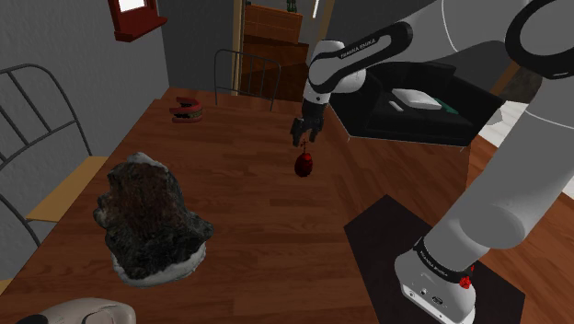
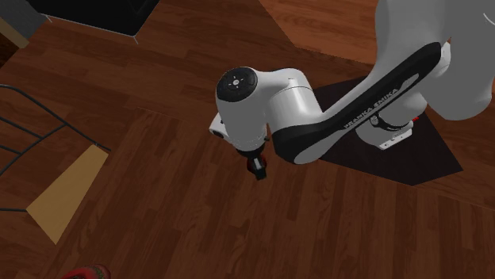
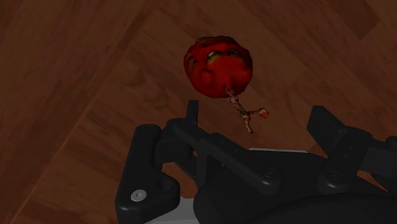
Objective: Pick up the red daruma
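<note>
Red daruma (image 3: 218,67): one, beneath one pincer (image 1: 306,139).

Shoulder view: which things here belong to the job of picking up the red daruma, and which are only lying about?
For the job:
- red daruma
- gripper, open, just above the daruma

Lying about:
- dark shaggy lump
- small red-and-dark object at the table's far end
- pale rounded thing at the view's lower left
</note>
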You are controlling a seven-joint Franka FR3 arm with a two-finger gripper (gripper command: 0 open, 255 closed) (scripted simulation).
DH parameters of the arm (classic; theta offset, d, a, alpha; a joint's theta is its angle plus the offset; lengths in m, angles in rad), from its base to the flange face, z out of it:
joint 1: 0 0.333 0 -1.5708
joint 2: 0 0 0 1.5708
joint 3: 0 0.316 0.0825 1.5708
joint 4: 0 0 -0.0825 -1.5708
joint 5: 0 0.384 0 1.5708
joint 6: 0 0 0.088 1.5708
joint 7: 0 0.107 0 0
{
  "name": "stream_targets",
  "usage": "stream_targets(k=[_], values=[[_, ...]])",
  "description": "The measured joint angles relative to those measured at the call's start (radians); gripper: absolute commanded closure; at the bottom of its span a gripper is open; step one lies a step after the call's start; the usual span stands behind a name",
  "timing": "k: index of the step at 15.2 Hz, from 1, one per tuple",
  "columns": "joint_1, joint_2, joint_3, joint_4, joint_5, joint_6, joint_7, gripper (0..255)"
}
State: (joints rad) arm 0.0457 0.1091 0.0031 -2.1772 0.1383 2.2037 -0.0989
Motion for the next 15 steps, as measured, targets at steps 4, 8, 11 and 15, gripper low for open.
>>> stream_targets(k=[4,8,11,15], values=[[0.001,0.019,0.001,-0.012,0.003,0.031,-0.004,255],[0.001,0.02,0.001,-0.012,0.004,0.035,-0.004,255],[0.001,0.02,0.001,-0.012,0.004,0.035,-0.004,255],[0.0,0.011,0.0,-0.008,0.002,0.019,-0.003,255]])
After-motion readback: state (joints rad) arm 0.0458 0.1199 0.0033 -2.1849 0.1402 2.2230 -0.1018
